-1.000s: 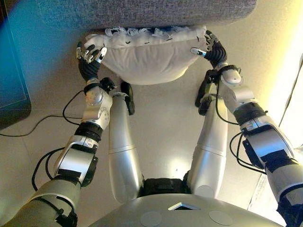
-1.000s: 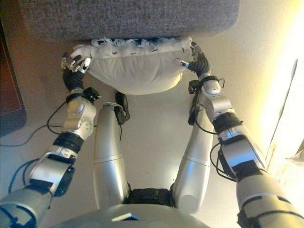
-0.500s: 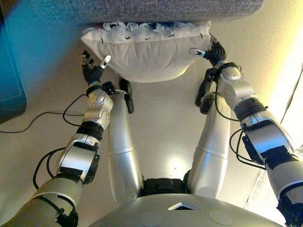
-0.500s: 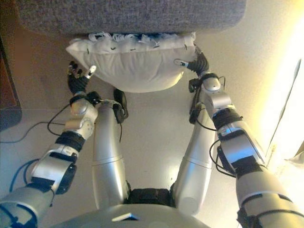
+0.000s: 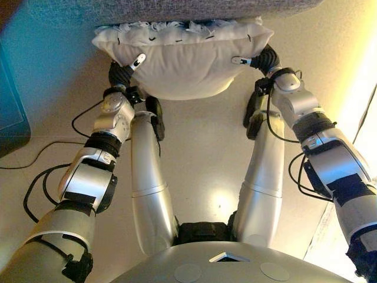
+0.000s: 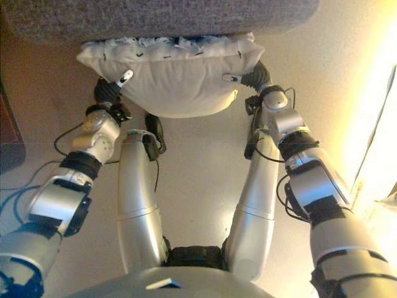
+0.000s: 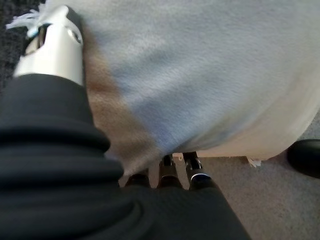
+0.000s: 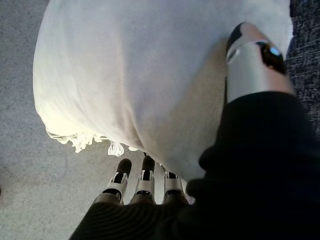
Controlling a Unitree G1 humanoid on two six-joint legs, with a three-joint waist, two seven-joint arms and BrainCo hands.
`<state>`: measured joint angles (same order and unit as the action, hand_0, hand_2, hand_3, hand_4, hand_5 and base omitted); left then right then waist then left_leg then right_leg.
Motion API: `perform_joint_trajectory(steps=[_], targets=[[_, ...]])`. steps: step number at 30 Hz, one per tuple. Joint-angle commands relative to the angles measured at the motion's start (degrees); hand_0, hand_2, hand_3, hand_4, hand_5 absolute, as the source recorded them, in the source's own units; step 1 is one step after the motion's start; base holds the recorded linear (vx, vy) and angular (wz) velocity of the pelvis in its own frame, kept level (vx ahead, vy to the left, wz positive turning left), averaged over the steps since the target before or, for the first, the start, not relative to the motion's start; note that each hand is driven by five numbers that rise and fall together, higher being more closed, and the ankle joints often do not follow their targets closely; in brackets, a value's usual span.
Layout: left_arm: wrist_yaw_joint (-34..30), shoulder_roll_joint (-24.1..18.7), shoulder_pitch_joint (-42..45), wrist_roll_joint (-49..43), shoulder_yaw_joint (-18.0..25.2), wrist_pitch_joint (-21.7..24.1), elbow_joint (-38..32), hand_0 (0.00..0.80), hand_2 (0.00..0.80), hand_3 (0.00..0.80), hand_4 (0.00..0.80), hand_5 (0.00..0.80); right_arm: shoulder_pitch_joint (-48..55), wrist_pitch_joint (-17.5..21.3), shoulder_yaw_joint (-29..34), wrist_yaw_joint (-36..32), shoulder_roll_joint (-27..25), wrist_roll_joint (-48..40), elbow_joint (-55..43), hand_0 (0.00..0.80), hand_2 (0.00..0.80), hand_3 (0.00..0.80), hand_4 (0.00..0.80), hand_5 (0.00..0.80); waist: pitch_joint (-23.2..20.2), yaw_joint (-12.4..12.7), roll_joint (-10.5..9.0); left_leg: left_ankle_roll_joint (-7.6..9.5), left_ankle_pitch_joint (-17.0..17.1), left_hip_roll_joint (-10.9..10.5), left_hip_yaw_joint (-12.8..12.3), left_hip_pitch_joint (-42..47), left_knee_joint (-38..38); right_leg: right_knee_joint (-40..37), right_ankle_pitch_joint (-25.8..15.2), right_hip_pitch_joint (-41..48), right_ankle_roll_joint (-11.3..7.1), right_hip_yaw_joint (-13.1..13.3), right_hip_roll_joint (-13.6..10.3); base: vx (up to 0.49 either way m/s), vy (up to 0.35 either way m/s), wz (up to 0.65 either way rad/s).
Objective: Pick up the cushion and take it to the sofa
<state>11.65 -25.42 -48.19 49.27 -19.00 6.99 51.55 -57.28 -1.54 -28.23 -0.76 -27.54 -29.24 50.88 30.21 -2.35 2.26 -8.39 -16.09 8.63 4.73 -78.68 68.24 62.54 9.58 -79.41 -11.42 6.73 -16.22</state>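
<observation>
A white cushion (image 5: 182,65) with a fringed far edge rests between my two hands, its far edge against the front of the grey sofa (image 5: 177,9). My left hand (image 5: 121,73) is open around its left end, thumb (image 7: 52,47) on one face and fingers (image 7: 195,172) under the other. My right hand (image 5: 265,59) is open around the right end the same way, with its thumb (image 8: 255,65) on the cushion (image 8: 125,75) and its fingers (image 8: 145,182) underneath.
A dark cabinet (image 5: 9,118) stands on the floor to the left. Pale bare floor (image 5: 200,153) lies below the cushion. Strong light falls along the right side (image 5: 359,88).
My left hand, off the cushion's left end half a second ago, has come in around it. The cushion has moved farther toward the sofa.
</observation>
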Motion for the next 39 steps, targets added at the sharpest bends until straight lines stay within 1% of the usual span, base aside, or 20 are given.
perform_joint_trajectory(steps=[1,2,3,5,13,16,20,24,27,30,32,34,36,37,39], targets=[[-4.47,1.06,-7.17,0.31,-1.08,1.44,2.19,0.0,0.0,0.0,0.0,0.0,-3.19,1.26,-3.54,-2.84,-0.46,1.78,-1.57,0.0,0.0,0.0,0.0,0.0,-0.41,-1.5,2.65,2.4,5.83,-1.18,-3.23,-0.03,-5.86,-1.08,-3.79,1.46,4.27,-0.31,2.22,0.0,0.0,0.0],[-5.34,0.87,-7.65,0.4,-1.4,1.5,2.09,0.455,0.455,0.455,0.455,0.455,-3.48,1.28,-3.84,-3.45,-0.57,1.71,-1.7,0.452,0.452,0.452,0.452,0.452,-0.41,-1.56,2.69,2.35,5.87,-1.15,-3.31,-0.04,-5.93,-1.29,-3.9,1.47,4.29,-0.29,2.28,0.0,0.0,0.0],[-6.1,0.89,-8.05,0.57,-1.66,1.78,2.03,0.8,0.8,0.8,0.8,0.8,-3.83,1.18,-4.09,-4.03,-0.6,1.7,-1.7,0.8,0.8,0.8,0.8,0.8,-0.41,-1.59,2.73,2.32,5.91,-1.15,-3.37,-0.04,-6.08,-1.48,-3.98,1.46,4.3,-0.26,2.33,0.0,0.0,0.0],[-7.38,1.1,-8.82,0.62,-2.37,2.61,1.8,0.8,0.8,0.8,0.8,0.8,-4.69,0.97,-4.74,-4.49,-0.66,2.1,-1.55,0.8,0.8,0.8,0.8,0.8,-0.41,-1.64,2.84,2.29,6.0,-1.01,-3.62,0.2,-6.69,-2.16,-4.16,1.67,4.36,-0.25,2.34,0.0,0.0,0.0],[-7.14,2.21,-9.26,0.5,-3.49,4.87,1.0,0.8,0.8,0.8,0.8,0.8,-5.3,3.04,-4.89,-3.87,0.39,-0.69,-0.66,0.8,0.8,0.8,0.8,0.8,-0.41,-1.64,3.32,2.12,6.19,-1.06,-4.2,1.42,-8.69,-4.18,-4.59,2.76,4.41,-0.28,2.76,-0.006,0.012,-0.01],[-7.72,2.66,-8.42,0.34,-3.64,7.01,-0.49,0.8,0.8,0.8,0.8,0.8,-4.33,5.26,-4.21,-3.52,0.23,-1.46,-1.22,0.8,0.8,0.8,0.8,0.8,-0.41,-1.65,3.4,1.94,6.22,-0.88,-4.29,2.3,-9.65,-4.8,-4.48,3.6,4.38,-0.45,2.82,0.0,0.0,0.0],[-8.66,3.51,-6.06,-1.31,-4.16,9.59,-3.79,0.8,0.8,0.8,0.8,0.8,-1.7,7.08,-2.82,-1.53,0.37,-3.38,-3.9,0.8,0.8,0.8,0.8,0.8,-0.41,-1.56,3.2,1.54,6.29,-0.35,-4.16,4.37,-11.17,-6.17,-4.73,5.64,4.12,-0.87,2.73,-0.017,-0.06,0.02],[-9.25,4.38,-1.25,-1.09,-3.87,13.47,-9.12,0.8,0.8,0.8,0.8,0.8,4.42,11.06,-1.05,0.82,1.17,-4.3,-9.43,0.8,0.8,0.8,0.8,0.8,-0.41,-1.71,2.26,0.8,6.06,0.37,-3.76,7.84,-12.67,-7.92,-4.98,9.24,3.72,-1.76,2.91,-0.017,-0.098,-0.01],[-8.56,5.75,3.82,-5.14,-2.33,15.24,-14.07,0.8,0.8,0.8,0.8,0.8,10.89,14.02,0.7,3.47,2.39,-4.21,-15.37,0.8,0.8,0.8,0.8,0.8,-0.41,-1.66,1.34,0.41,6.06,1.05,-3.42,12.64,-15.15,-9.96,-4.91,13.96,3.26,-2.72,2.77,-0.022,-0.147,-0.08],[-7.96,6.26,7.46,-8.53,-1.57,15.07,-18.26,0.8,0.8,0.8,0.8,0.8,16.26,15.85,3.25,3.8,3.43,-5.88,-20.26,0.8,0.8,0.8,0.8,0.8,-0.41,-1.73,0.45,0.29,6.73,1.84,-3.21,18.31,-18.45,-12.81,-4.77,19.78,3.2,-3.75,2.63,0.009,-0.155,-0.04],[-7.38,5.92,9.96,-11.13,-1.35,14.32,-21.44,0.8,0.8,0.8,0.8,0.8,19.96,16.14,4.89,3.51,3.83,-6.28,-23.68,0.8,0.8,0.8,0.8,0.8,-0.41,-1.85,-0.07,0.37,7.46,2.42,-3.0,22.24,-20.78,-14.68,-4.64,23.8,3.26,-4.43,2.52,0.054,-0.143,-0.03],[-7.11,5.5,13.33,-11.6,-1.15,13.5,-25.09,0.8,0.8,0.8,0.8,0.8,24.31,15.77,6.14,3.51,4.27,-4.2,-28.09,0.8,0.8,0.8,0.8,0.8,-0.46,-1.95,-0.75,0.51,8.43,2.87,-2.95,26.96,-23.48,-17.15,-4.74,28.75,3.23,-5.38,2.53,0.112,-0.161,-0.03],[-7.19,5.07,17.53,-11.68,-0.35,11.84,-29.23,0.8,0.8,0.8,0.8,0.8,29.34,15.32,7.37,3.22,4.63,-2.7,-32.53,0.8,0.8,0.8,0.8,0.8,-2.12,-1.74,-1.43,0.65,9.58,2.88,-2.79,31.34,-26.91,-20.17,-4.64,33.45,3.31,-6.26,2.72,0.157,-0.185,0.0],[-7.79,4.5,19.78,-10.88,0.33,10.65,-31.31,0.8,0.8,0.8,0.8,0.8,32.1,14.69,8.14,3.6,4.54,-2.26,-34.72,0.8,0.8,0.8,0.8,0.8,-3.4,-1.59,-1.89,1.04,12.33,2.81,-2.7,33.33,-30.16,-22.95,-6.34,35.74,3.69,-6.72,2.92,0.21,-0.234,0.06],[-8.94,3.45,23.52,-10.46,1.79,9.4,-33.94,0.8,0.8,0.8,0.8,0.8,36.35,13.67,9.94,4.68,3.85,-0.55,-37.57,0.8,0.8,0.8,0.8,0.8,-5.52,-1.3,-2.47,0.98,13.65,3.55,-2.68,37.84,-34.11,-25.48,-5.57,40.39,3.93,-7.29,3.33,0.217,-0.225,0.03]])
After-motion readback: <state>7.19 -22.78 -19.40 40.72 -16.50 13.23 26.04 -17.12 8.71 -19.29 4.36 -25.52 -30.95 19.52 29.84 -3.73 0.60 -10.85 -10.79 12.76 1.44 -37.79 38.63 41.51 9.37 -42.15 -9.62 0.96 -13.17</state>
